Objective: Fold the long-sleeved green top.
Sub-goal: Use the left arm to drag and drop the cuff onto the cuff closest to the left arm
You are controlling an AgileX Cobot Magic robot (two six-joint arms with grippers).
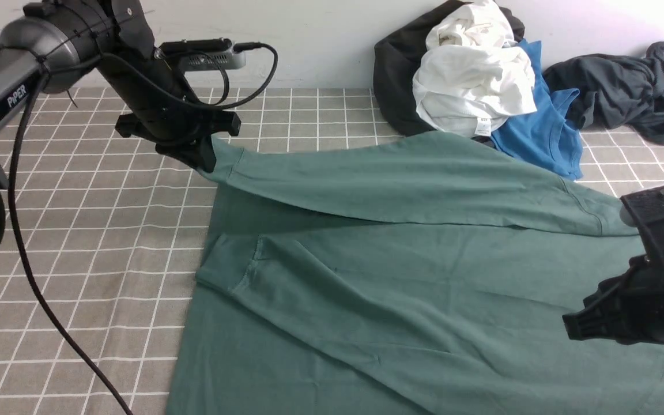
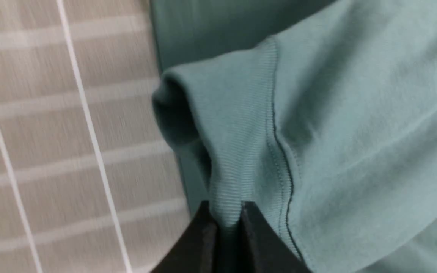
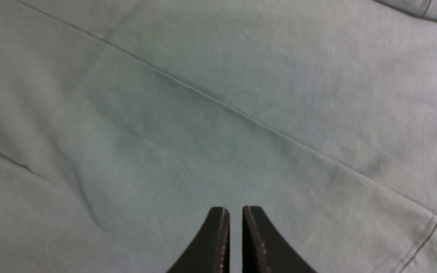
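Observation:
The green long-sleeved top [image 1: 401, 271] lies spread on the checked cloth, filling the middle and right. My left gripper [image 1: 208, 158] is shut on the ribbed cuff [image 1: 225, 157] of one sleeve and holds it lifted at the top's far left corner, with the sleeve stretched across the top's far edge. In the left wrist view the cuff [image 2: 237, 151] is pinched between the jaws of the left gripper [image 2: 227, 212]. The other sleeve's cuff [image 1: 234, 259] lies flat on the body. My right gripper [image 1: 573, 325] hovers over the top's right side, shut and empty; it also shows in the right wrist view [image 3: 236, 210] above plain green fabric [image 3: 203, 113].
A pile of clothes sits at the back right by the wall: a white garment [image 1: 470, 75], a bright blue shirt [image 1: 545, 127], a black one [image 1: 395, 69] and a dark grey garment [image 1: 626, 86]. The grey checked tablecloth [image 1: 107, 230] shows at the left. A black cable [image 1: 26, 259] hangs from the left arm.

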